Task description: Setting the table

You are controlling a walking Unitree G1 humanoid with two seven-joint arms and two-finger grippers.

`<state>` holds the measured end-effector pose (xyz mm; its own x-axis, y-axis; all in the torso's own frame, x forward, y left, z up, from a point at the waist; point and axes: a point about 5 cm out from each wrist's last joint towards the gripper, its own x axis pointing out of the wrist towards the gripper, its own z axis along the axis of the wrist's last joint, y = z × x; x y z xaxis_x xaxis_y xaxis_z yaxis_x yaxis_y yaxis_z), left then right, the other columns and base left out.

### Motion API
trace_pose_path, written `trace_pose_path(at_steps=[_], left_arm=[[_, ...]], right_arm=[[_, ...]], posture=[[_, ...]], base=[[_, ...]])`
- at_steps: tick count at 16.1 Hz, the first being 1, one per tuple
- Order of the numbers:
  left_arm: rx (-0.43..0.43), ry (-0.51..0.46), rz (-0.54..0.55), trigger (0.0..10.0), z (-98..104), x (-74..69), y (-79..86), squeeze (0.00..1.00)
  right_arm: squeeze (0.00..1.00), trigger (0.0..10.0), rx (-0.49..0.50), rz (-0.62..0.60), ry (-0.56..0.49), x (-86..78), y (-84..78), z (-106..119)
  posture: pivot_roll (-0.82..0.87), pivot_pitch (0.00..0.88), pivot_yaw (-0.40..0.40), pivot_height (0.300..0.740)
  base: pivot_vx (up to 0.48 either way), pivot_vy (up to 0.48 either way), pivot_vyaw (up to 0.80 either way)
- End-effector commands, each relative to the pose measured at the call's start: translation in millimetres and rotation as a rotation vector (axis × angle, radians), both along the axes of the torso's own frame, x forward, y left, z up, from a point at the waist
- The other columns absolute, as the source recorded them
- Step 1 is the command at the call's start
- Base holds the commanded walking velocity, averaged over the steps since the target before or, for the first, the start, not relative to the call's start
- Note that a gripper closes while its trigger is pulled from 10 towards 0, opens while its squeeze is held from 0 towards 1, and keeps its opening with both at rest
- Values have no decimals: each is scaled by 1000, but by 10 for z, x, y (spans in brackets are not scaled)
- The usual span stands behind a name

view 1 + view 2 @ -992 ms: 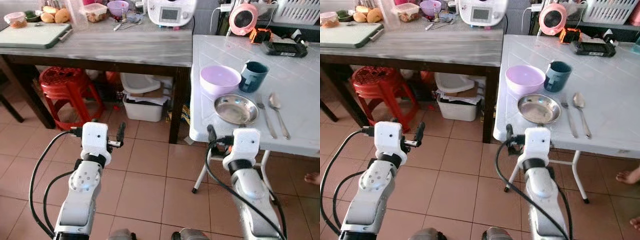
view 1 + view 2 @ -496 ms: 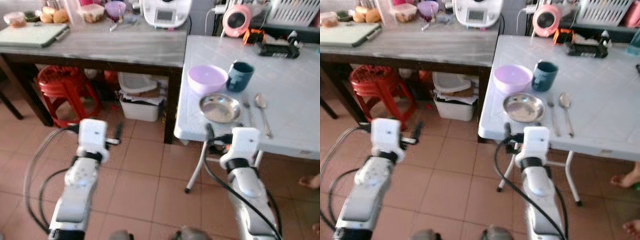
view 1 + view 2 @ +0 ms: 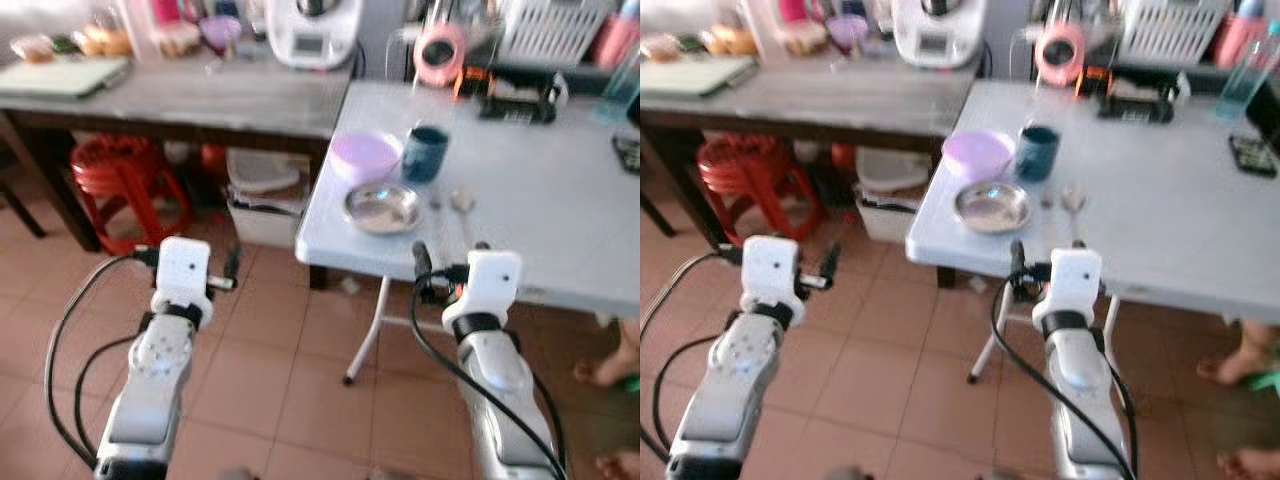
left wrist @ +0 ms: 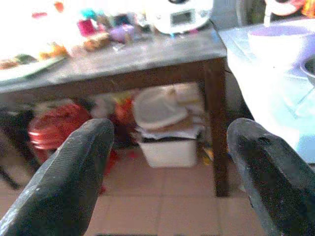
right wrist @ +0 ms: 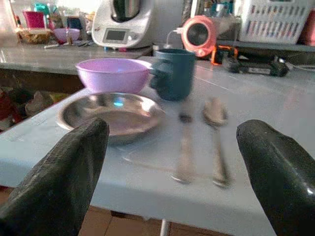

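The right pincer [image 5: 172,162] is hanging released at the white surface's [image 3: 560,190] near edge, facing the metal plate [image 3: 381,208], fork [image 5: 185,142] and spoon [image 5: 215,115]. The left pincer [image 4: 167,162] is hanging released. Best to square up before reaching.

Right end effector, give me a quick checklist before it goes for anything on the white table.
1. Right end effector open and empty: ok, its fingers stand wide apart in the right wrist view.
2. Left end effector out of the way: ok, it hangs over the floor, beside the white table, fingers apart.
3. Place setting present: ok, metal plate, purple bowl, blue mug, fork and spoon all lie near the table's near corner.
4. Fork and spoon apart from each other: ok, side by side beside the plate.
5. Picture sharp enough to aim: not ok, head views are blurred.
6. Person's feet near the table: not ok, keep clear.
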<state>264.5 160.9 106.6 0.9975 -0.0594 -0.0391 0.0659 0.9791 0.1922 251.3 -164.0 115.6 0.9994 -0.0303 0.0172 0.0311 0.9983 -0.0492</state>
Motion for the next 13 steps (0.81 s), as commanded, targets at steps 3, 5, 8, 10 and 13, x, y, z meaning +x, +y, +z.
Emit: trace_pose_path(at_steps=[3, 5, 8, 10, 13], left_arm=[[-63, -22, 20, 10000, 76, 88, -4, 0], [-76, -21, 7, 10000, 88, 91, -14, 0], [-86, -27, -10, 10000, 70, 70, -43, 0], [-103, -35, -34, 10000, 88, 73, -64, 0], [-106, -40, -41, 10000, 96, 75, -77, 0]], right_arm=[[0, 10000, 25, -6, 23, -28, 7, -49], [0, 10000, 23, -20, 22, -29, -18, -39], [0, 10000, 6, -32, 9, -16, -57, -14], [0, 10000, 5, -7, 7, -12, -21, -8], [0, 10000, 8, 28, -17, 10, 36, 48]], posture=[[-28, 0, 52, 740], [-30, 0, 52, 740], [-29, 0, 49, 740], [-30, 0, 46, 740], [-32, 0, 46, 740]], base=[[0, 0, 0], [0, 0, 0], [0, 0, 0], [133, 0, 0], [299, 0, 0]])
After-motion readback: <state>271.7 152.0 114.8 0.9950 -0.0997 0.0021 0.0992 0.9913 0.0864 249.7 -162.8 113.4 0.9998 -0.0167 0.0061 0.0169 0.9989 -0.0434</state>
